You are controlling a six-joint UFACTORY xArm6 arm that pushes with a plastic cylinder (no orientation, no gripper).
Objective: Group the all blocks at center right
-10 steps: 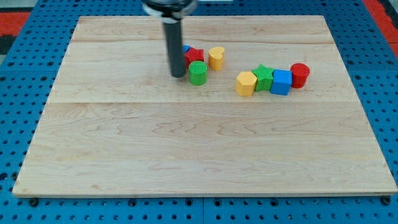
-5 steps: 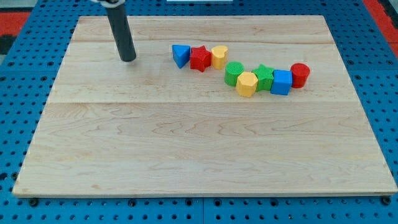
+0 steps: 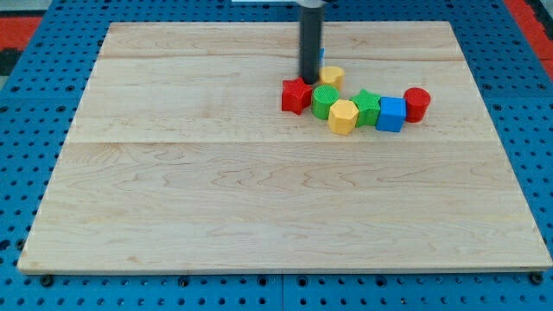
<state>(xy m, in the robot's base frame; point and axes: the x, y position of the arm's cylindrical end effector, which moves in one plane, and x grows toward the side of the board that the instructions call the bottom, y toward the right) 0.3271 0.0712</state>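
Note:
My tip rests on the board at the upper middle, just above the red star block and touching the left side of a small yellow block. A sliver of the blue triangular block shows behind the rod. To the right runs a row: green cylinder, yellow hexagonal block, green star block, blue cube, red cylinder. The blocks touch or nearly touch one another.
The light wooden board lies on a blue pegboard. A red mat corner shows at the view's top right.
The rod has moved from the upper left to the upper middle. The red star, small yellow block and blue triangle have shifted right, up against the row of blocks.

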